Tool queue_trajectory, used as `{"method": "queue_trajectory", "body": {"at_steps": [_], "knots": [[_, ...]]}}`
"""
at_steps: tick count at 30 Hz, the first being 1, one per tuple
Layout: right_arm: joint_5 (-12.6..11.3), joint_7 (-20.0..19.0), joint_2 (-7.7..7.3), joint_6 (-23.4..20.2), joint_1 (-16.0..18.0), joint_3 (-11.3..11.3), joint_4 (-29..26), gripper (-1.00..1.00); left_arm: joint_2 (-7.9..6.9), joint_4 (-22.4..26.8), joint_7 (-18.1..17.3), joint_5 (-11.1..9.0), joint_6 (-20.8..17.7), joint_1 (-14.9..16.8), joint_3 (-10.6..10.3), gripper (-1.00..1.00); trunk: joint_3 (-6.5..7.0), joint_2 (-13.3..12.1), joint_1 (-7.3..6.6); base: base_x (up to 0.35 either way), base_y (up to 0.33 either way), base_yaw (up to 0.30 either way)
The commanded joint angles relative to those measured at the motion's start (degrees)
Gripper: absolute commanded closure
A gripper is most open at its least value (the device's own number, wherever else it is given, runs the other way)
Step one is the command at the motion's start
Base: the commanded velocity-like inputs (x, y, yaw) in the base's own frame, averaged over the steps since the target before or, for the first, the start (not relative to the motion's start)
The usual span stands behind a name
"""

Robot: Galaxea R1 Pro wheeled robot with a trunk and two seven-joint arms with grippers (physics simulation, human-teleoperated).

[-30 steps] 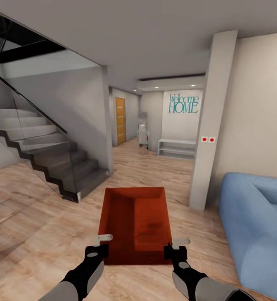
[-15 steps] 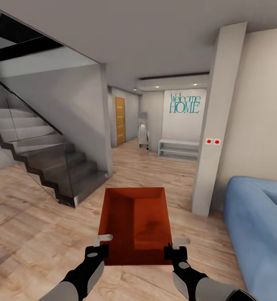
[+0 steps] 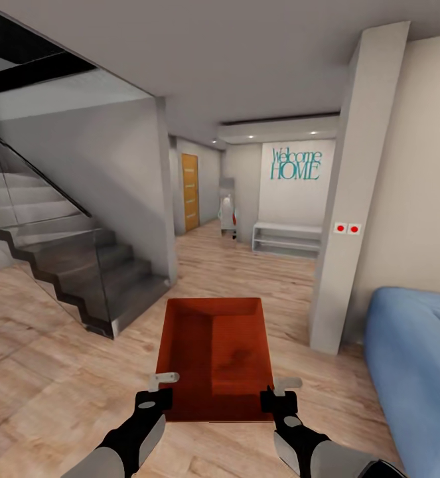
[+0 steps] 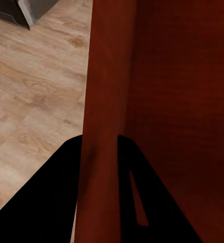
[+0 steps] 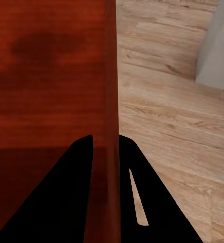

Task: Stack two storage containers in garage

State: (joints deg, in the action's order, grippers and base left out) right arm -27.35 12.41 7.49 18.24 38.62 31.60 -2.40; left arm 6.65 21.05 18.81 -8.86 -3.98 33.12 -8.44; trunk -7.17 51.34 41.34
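Compared to a second ago the whole head view is shifting: the staircase [image 3: 80,265] is sliding off toward the left edge, the white pillar [image 3: 352,199] is drifting right and looming bigger, and the blue sofa [image 3: 415,372] is edging out of frame, so it's the robot rolling forward, not the furniture moving. Meanwhile the storage container [image 3: 213,358] is sitting in exactly the same spot between the arms, carried out in front over the wood-plank floor [image 3: 246,265]. Left tool [image 3: 154,390] is pinching the near left wall and right tool [image 3: 278,393] is pinching the near right wall; in both wrist views the thin orange-red wall is running right between the two dark fingers, so both are clamped on it. Gripping opposite walls is probably keeping the bin level and stopping it from swinging while driving. It's still in the living room, heading toward the hallway with the "Welcome HOME" lettering [image 3: 294,164], so I'd guess the garage is a fair way off.
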Motion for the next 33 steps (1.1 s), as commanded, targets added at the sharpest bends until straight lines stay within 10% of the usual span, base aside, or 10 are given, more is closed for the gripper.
{"method": "queue_trajectory", "body": {"at_steps": [1,33], "knots": [[0.11,0.07,-0.85,0.3,0.05,-1.37,-0.17,1.0,-1.99,0.04,0.66,-0.81,-0.42,0.03,0.79,1.0,-0.08,0.06,0.04,0.322,0.0,0.0],[0.11,0.16,-0.62,0.35,0.05,-1.37,-0.22,1.0,-1.99,0.04,0.61,-0.81,-0.42,0.07,0.79,1.0,-0.08,0.06,0.04,0.322,0.0,-0.036]]}}
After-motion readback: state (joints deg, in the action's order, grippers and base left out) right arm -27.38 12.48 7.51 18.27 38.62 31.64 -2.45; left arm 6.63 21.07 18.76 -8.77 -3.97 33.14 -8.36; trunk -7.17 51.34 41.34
